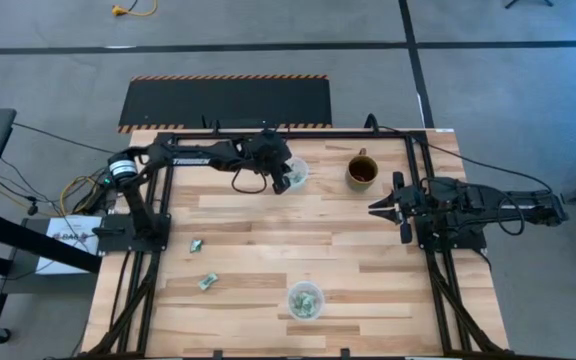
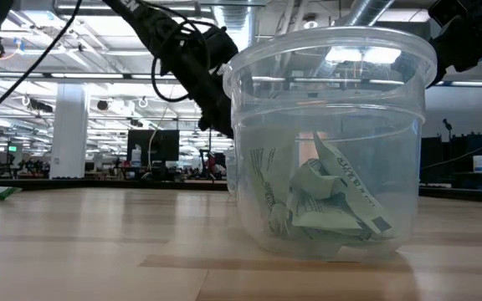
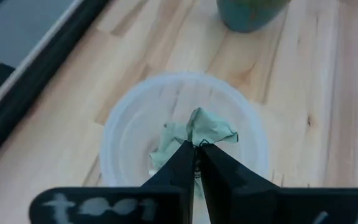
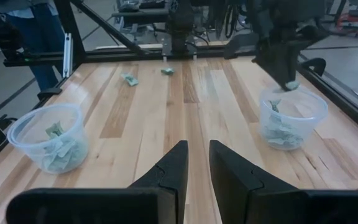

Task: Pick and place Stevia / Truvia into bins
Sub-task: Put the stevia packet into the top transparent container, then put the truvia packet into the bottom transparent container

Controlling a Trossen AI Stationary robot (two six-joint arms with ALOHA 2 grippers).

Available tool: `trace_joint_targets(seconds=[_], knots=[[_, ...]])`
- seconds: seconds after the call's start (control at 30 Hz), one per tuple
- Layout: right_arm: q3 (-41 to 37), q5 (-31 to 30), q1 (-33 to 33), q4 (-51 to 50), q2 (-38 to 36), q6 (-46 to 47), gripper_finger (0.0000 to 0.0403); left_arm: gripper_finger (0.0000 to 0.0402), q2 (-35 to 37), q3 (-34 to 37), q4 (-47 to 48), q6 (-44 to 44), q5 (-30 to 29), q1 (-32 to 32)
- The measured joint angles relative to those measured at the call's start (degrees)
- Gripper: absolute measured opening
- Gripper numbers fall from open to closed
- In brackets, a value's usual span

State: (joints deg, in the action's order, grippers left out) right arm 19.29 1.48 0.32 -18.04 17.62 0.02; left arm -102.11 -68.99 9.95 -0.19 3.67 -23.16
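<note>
The wooden bench (image 1: pixel 298 235) fills the high view inside a black frame, with both dark arms reaching in from its sides. The left arm stretches along the far edge and ends over the far bin. The right arm waits at the bench's right side, its right gripper (image 1: pixel 376 209) pointing inward over bare wood, its jaws slightly parted with nothing between them.

A brown mug (image 1: pixel 361 172) stands near the far edge, just right of the far clear cup (image 1: pixel 295 172). That cup already holds several crumpled green and white packets (image 4: pixel 279 129). The left gripper (image 3: pixel 197 149) hangs directly above its mouth, jaws closed on a crumpled green Stevia packet (image 3: pixel 205 129) pinched at the tips; the packet seems to sit just over the rim, though the depth is hard to judge.

The near clear cup (image 1: pixel 305 301) sits close to the front edge, with a pile of packets inside (image 2: pixel 325 201).

Two loose packets lie flat on the left part of the bench, one (image 1: pixel 196 245) farther back and one (image 1: pixel 208 282) nearer the front, well apart from both cups.
</note>
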Motion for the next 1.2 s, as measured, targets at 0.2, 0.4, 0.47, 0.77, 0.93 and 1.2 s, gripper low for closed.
trace_joint_targets(seconds=[0.2, 0.4, 0.47, 0.77, 0.93, 1.2], knots=[[0.00, -0.02, 0.00, 0.02, -0.02, 0.02, 0.0059, 0.0030, -1.02, 0.00, -0.52, -0.01, 3.75, -0.09], [0.00, -0.02, 0.02, 0.02, -0.02, 0.02, 0.0059, 0.0076, -1.02, 0.00, -0.59, -0.44, 6.26, -0.09], [0.00, -0.02, 0.02, 0.04, -0.02, 0.02, 0.0059, 0.0094, -1.02, 0.00, -0.50, -0.44, 6.31, -0.09], [0.01, -0.02, 0.02, 0.04, -0.01, 0.02, 0.0059, 0.0132, 5.99, -1.94, 11.04, -1.45, 19.92, -0.39], [0.00, -0.02, 0.00, 0.04, -0.02, 0.02, 0.0059, 0.0125, 14.53, -2.21, 25.11, -5.89, 17.90, 2.58], [0.01, -0.02, 0.00, 0.04, -0.02, 0.00, 0.0059, 0.0116, 22.03, -2.02, 47.49, -22.37, 2.51, 17.54]])
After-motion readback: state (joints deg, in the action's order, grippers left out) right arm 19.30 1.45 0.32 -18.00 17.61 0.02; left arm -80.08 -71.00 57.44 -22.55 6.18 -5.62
